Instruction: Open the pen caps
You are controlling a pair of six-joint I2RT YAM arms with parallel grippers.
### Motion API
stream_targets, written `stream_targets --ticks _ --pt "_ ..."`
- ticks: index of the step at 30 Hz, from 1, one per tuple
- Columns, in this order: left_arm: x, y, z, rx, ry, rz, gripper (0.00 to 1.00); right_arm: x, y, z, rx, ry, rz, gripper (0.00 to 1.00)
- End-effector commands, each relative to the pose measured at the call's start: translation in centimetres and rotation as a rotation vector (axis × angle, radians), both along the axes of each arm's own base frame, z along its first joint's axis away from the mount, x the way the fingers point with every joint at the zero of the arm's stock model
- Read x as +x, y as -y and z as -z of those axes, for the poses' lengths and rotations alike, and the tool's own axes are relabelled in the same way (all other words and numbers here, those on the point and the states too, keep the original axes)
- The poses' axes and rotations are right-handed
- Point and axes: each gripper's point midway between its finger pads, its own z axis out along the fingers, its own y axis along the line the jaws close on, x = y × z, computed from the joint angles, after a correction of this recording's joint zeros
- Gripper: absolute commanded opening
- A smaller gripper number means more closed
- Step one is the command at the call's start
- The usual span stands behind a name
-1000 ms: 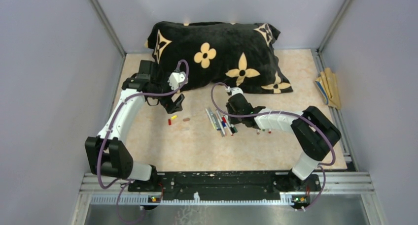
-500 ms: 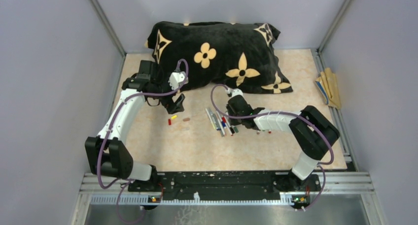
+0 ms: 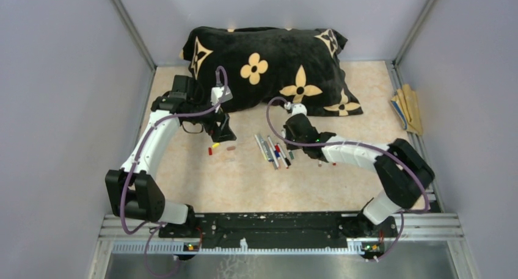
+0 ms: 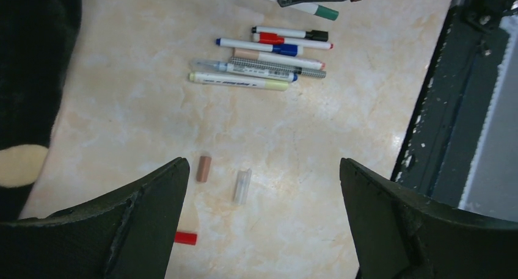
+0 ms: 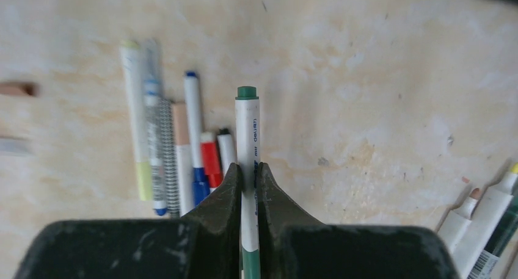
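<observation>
My right gripper (image 5: 248,169) is shut on a white pen (image 5: 247,132) with green ends, held just above the table at the right end of a row of pens (image 5: 177,151). In the top view this gripper (image 3: 292,138) is over the pen row (image 3: 272,149). My left gripper (image 4: 262,163) is open and empty, above loose caps: a brown cap (image 4: 203,168), a clear cap (image 4: 242,186) and a red cap (image 4: 186,237). The top view shows it (image 3: 223,132) just behind the red cap (image 3: 209,150).
A black pillow (image 3: 269,68) with tan flowers lies across the back. At least three uncapped pens (image 5: 482,212) lie right of my right gripper. A folded tan cloth lies at the right rail. The black base rail (image 4: 464,96) runs along the near edge.
My right gripper has risen slightly with the pen. My left wrist has turned and moved a little toward the loose caps.
</observation>
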Motion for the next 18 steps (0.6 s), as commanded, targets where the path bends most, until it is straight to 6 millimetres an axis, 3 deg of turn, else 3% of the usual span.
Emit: stream_targets --ticks 1,6,9,15,18 --pt "-1.3 1.8 -1.4 -0.140 -0.117 -0.003 0.99 1.8 -2.0 -10.8 0.275 0.217 0.059 0.00" --pt "-1.8 3.1 -2.7 -0.234 -0.225 -0.039 0.99 1.2 -3.9 -19.1 0.570 0.361 0.095 0.00" --pt "-2.2 4.0 -3.7 -0.298 -0.293 -0.032 0.97 0.5 -5.3 -22.4 0.667 0.411 0.131 0.00" --pt "-2.9 5.6 -6.2 -0.392 -0.347 0.022 0.95 -0.5 -9.3 -25.8 0.773 0.424 0.170 0.00" --pt "-3.1 5.9 -6.5 -0.403 -0.355 0.027 0.95 -0.9 -11.1 -27.2 0.837 0.407 0.157 0.00"
